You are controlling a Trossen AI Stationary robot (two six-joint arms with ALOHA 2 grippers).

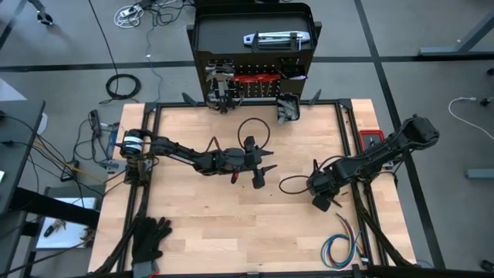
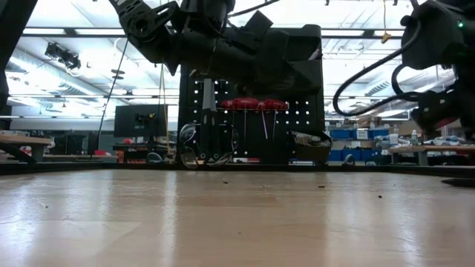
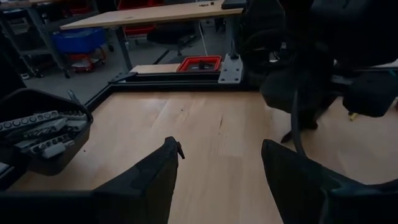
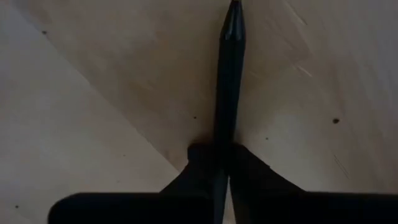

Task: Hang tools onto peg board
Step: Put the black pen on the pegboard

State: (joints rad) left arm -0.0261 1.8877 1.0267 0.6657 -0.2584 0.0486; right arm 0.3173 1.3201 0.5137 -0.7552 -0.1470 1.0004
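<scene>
Two tools: left tool (image 1: 262, 171) gaping (empty), right tool (image 1: 323, 202) closed.

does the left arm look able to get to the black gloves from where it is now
Probably yes. The black gloves lie at the table's near-left corner with bare wood between them and the left hand, which is open and empty mid-table. It would have to swing back toward its own base.

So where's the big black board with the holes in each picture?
High view: the peg board stands at the top middle, past the table's far edge.
Low view: in the middle, behind the arms.
Left wrist view: not in it.
Right wrist view: not in it.
Shared landmark: the wooden table shows in every view.
</scene>
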